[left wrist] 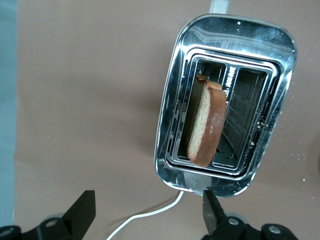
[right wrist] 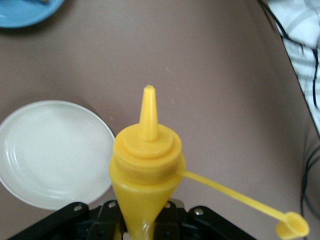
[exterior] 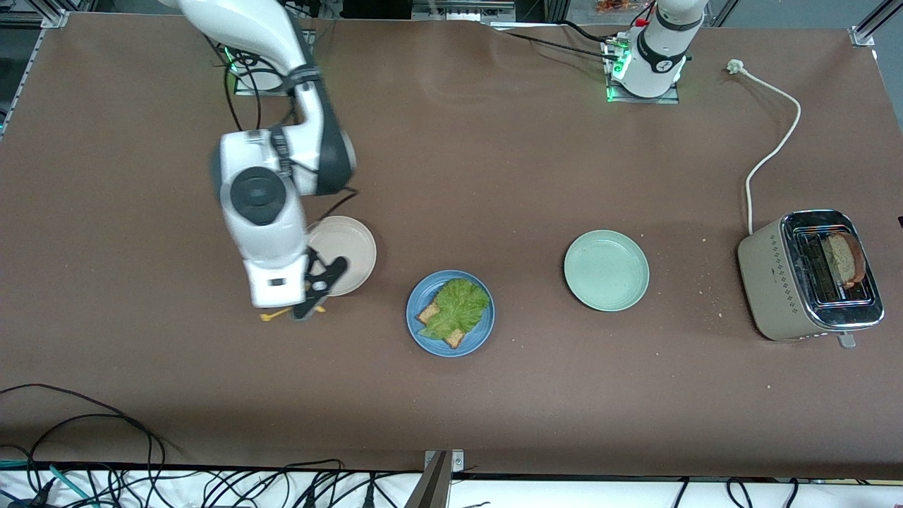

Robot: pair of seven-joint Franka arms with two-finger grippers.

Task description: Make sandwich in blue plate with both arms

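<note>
Blue plate [exterior: 485, 331], mid-table, holds one bread slice [exterior: 427, 312] w/ lettuce [exterior: 457, 305] on top; top slice [left wrist: 207, 122] sits upright in the toaster [exterior: 769, 282] at the left arm's end. Right gripper [exterior: 310, 300] clamps a yellow sauce bottle [right wrist: 146, 165], cap off, by the beige plate [exterior: 356, 243]; left gripper [left wrist: 147, 210] hangs wide open over the toaster. I'd say you're at fetching the top slice: next, drop straight down & pinch its crust.

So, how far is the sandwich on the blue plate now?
Done: one bread slice with a lettuce leaf on top lies on the blue plate.

In hand: the right gripper holds a yellow sauce bottle, cap hanging open, beside the beige plate. The left gripper hangs open over the toaster.

Left: the second slice stands in the toaster slot and must go on top.
</note>
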